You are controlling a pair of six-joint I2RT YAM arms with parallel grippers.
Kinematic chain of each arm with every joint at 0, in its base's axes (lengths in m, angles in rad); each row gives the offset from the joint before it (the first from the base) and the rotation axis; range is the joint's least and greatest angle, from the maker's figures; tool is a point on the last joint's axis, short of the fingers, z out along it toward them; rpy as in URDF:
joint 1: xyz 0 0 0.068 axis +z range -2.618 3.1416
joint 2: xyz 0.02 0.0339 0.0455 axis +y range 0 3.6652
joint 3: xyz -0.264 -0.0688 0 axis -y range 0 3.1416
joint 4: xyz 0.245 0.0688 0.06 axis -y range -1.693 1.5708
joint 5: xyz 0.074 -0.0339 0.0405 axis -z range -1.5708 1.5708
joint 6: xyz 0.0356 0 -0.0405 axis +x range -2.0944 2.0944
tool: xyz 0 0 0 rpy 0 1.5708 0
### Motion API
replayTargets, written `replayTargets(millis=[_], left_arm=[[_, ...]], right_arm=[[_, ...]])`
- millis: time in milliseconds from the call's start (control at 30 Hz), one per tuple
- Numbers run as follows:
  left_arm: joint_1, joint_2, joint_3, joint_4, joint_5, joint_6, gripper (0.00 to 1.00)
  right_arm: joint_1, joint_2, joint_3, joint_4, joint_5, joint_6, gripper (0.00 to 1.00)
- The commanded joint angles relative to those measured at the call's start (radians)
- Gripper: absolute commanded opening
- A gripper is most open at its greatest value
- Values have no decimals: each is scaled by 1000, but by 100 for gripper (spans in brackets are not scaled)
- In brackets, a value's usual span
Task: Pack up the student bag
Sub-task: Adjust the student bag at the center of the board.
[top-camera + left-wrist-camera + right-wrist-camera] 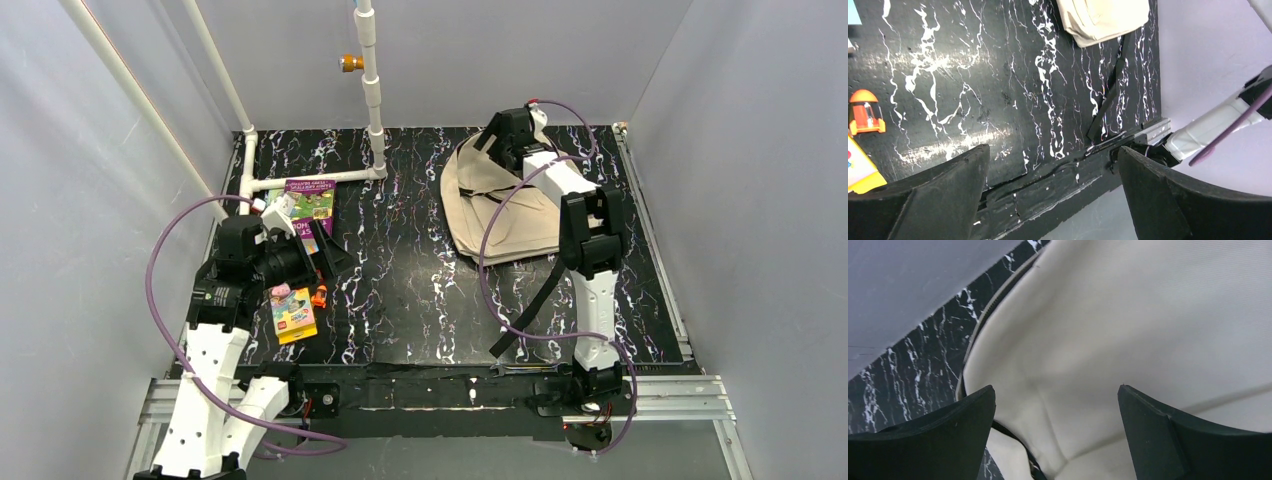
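The beige student bag (500,205) lies at the back right of the table, a black strap (528,305) trailing toward the front. My right gripper (497,137) hovers over its far top edge, open and empty; the right wrist view shows the bag's beige fabric (1128,315) filling the space between the fingers (933,432). My left gripper (325,255) is open and empty at the left, beside the books; its wrist view looks across the table to the bag's corner (1100,20). A purple book (310,200) and a yellow book (293,315) lie near it.
A small orange toy (319,296) sits beside the yellow book, also in the left wrist view (865,112). A white pipe frame (310,178) runs along the back left. Grey walls enclose the table; a metal rail (430,395) edges the front.
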Motion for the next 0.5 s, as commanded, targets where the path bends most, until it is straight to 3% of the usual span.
replayTargets(millis=[0, 133, 433, 467], left_arm=[[2, -23, -23, -34, 72, 4, 99], [3, -27, -32, -60, 78, 19, 99], [2, -16, -13, -114, 74, 40, 99], [3, -15, -7, -125, 73, 43, 99]], right_arm=[[13, 50, 111, 129, 18, 67, 100], [27, 76, 121, 217, 92, 52, 100], [94, 320, 457, -19, 345, -89, 100], [100, 343, 489, -30, 351, -110, 95]])
